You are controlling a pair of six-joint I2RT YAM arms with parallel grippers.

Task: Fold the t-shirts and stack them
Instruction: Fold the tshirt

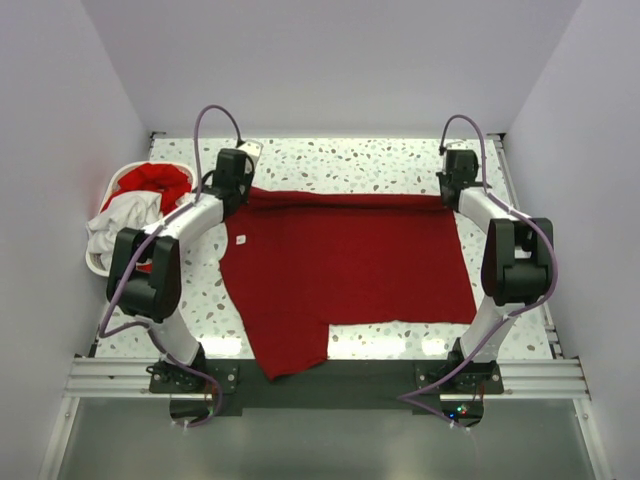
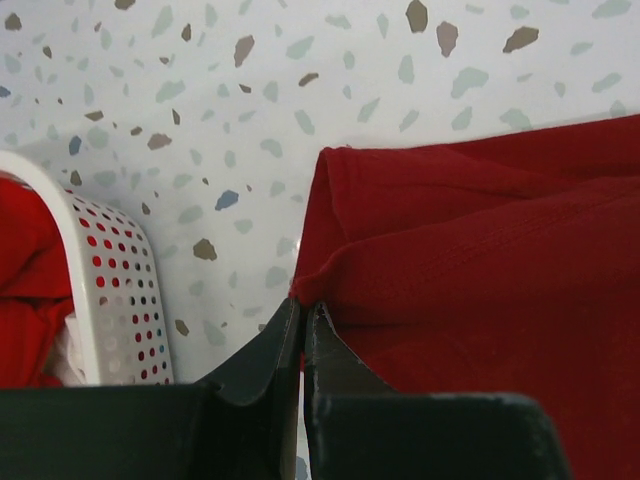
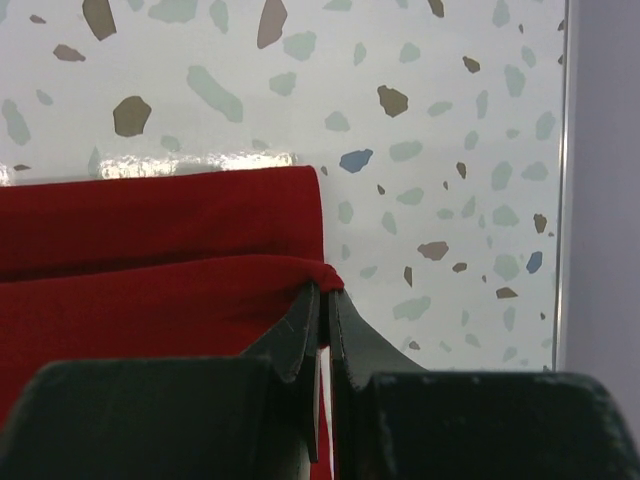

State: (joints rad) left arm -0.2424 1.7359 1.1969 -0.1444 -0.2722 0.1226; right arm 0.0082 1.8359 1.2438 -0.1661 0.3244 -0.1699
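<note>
White-walled bay, with a speckled table [image 1: 330, 155] lying under two arms. The red t-shirt [image 1: 350, 265] is lying flat at mid-table, its far edge doubled over and running crosswise between the arms. The left pincer [image 2: 303, 312] is pinching the fold's left end, jaws all but closed on cloth. The right pincer [image 3: 325, 298] is gripping the right end likewise. The shirt's body is stretching from both pincers toward the arm bases, so the fold is probably heading that way. Spare t-shirts [image 1: 150, 185] are waiting in the basket [image 1: 97, 262].

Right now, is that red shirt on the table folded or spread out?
Mostly spread: the red shirt lies flat, only its far edge doubled over.
</note>
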